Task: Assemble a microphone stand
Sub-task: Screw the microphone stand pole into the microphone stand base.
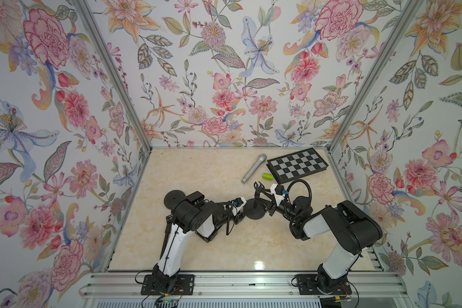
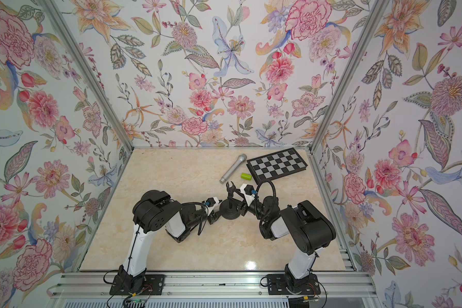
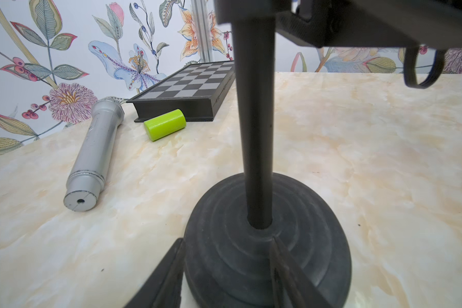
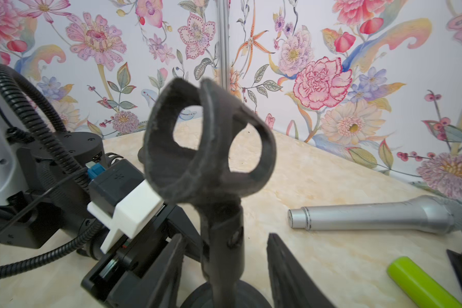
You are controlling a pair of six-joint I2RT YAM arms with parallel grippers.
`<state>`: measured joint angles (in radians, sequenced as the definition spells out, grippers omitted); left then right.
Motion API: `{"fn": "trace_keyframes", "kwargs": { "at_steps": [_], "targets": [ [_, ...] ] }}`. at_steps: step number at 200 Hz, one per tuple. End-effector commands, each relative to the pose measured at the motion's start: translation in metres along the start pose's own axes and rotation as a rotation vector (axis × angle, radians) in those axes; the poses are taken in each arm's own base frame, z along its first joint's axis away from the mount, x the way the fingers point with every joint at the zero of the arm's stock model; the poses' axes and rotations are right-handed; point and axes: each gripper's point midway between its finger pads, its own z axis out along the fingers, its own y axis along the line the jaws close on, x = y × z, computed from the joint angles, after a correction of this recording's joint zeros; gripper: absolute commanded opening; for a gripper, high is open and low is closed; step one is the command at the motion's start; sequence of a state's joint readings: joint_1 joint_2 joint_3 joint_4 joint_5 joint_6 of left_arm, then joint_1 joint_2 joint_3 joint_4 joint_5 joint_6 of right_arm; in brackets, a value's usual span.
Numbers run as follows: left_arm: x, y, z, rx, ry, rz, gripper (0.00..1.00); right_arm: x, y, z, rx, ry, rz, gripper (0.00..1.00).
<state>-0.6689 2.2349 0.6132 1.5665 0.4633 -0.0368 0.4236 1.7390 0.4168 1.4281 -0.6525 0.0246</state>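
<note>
The left arm (image 1: 171,248) and the right arm (image 1: 339,260) each have a glossy white tubular link between bulky matte black joint housings (image 1: 358,226), mounted on a black slotted base plate (image 1: 187,284) fixed with screws. A ribbed black cable hose (image 4: 38,106), a blue plug (image 4: 93,170) and a white angular bracket (image 4: 134,210) dress the left arm's wrist. The right gripper (image 4: 226,236) ends in black wedge-shaped fingers (image 4: 286,266).
</note>
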Motion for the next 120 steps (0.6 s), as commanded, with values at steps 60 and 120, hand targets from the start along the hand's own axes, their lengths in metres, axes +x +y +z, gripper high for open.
{"fn": "trace_keyframes", "kwargs": {
  "at_steps": [60,120],
  "targets": [
    [0.033,-0.009,-0.004,0.024,0.096,-0.015,0.52,0.006,0.002,0.022,-0.168,0.086,0.007,0.16],
    [0.039,-0.003,-0.002,-0.004,0.127,-0.016,0.52,0.022,-0.049,0.009,0.474,0.054,0.088,0.0]
  ]
}}
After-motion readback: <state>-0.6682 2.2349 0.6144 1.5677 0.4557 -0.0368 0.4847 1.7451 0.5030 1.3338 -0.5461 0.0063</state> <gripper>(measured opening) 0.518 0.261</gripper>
